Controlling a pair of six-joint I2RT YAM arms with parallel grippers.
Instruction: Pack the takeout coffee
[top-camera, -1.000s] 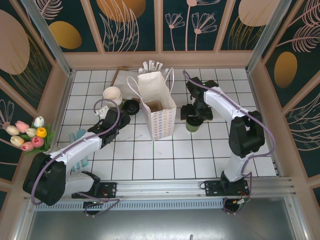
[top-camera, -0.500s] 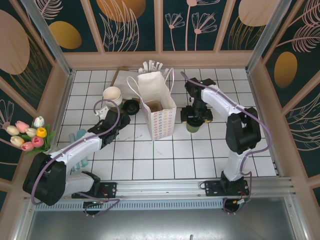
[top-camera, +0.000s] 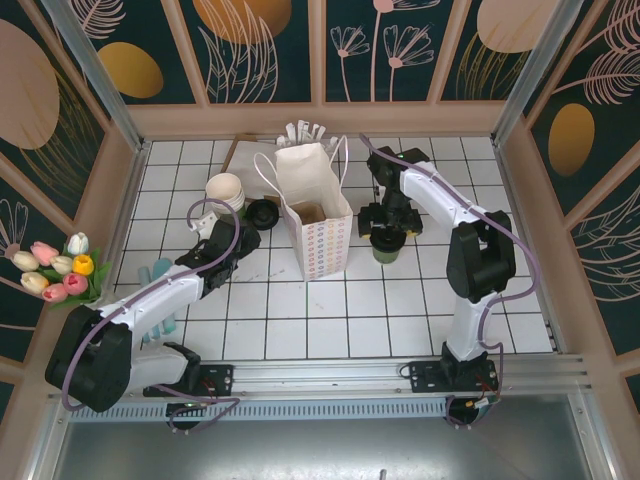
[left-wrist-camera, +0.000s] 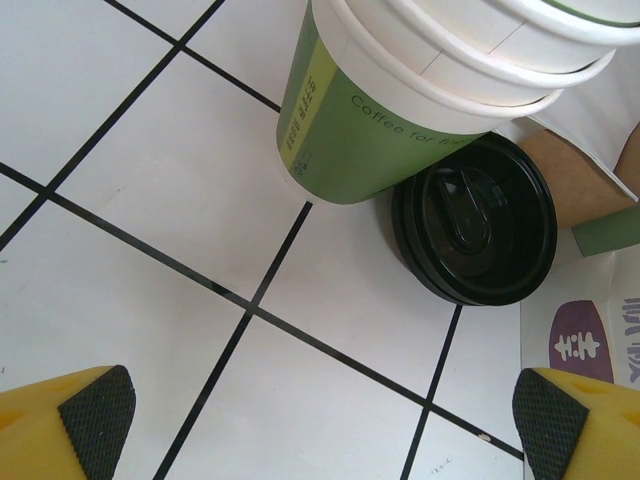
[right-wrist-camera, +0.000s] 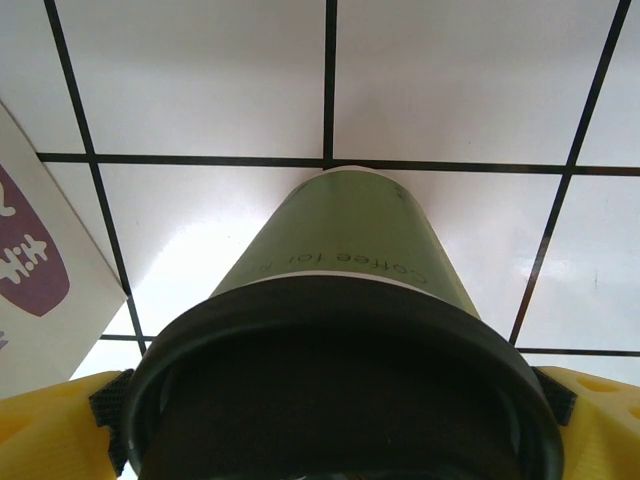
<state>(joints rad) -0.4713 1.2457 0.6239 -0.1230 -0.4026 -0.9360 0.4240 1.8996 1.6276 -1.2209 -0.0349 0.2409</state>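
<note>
Top external: takeout coffee (top-camera: 386, 250) stands upright on the white-tiled tabletop (top-camera: 300, 320), just right of the paper bag (top-camera: 320, 240), w/ a small gap btwn them. The right fingers (top-camera: 388, 228) sit over the cup from above.

Right wrist: dk-green cup w/ black lid (right-wrist-camera: 340, 400), base on a tile. Black pads (right-wrist-camera: 112, 405) of the yellow fingers flank the lid rim on both sides, but the right fingers are open, not closed on the cup. Bag corner at left edge of this view, near the cup but apart.

Left wrist: the left fingers (left-wrist-camera: 95, 420) are spread wide, nothing btwn them, low over bare tile. Ahead of them a stack of cream cups (left-wrist-camera: 400, 90), outer one w/ pale-green band, and a loose black lid (left-wrist-camera: 475, 230) flat on the tabletop just beside the stack's base. Brown cardboard (left-wrist-camera: 575, 180) behind that lid.

Top external again: bag upright, top open, handles up. White wrapped straws (top-camera: 303, 132) behind the bag. Tulip bunch (top-camera: 55, 268) at far left, off the tiles.
</note>
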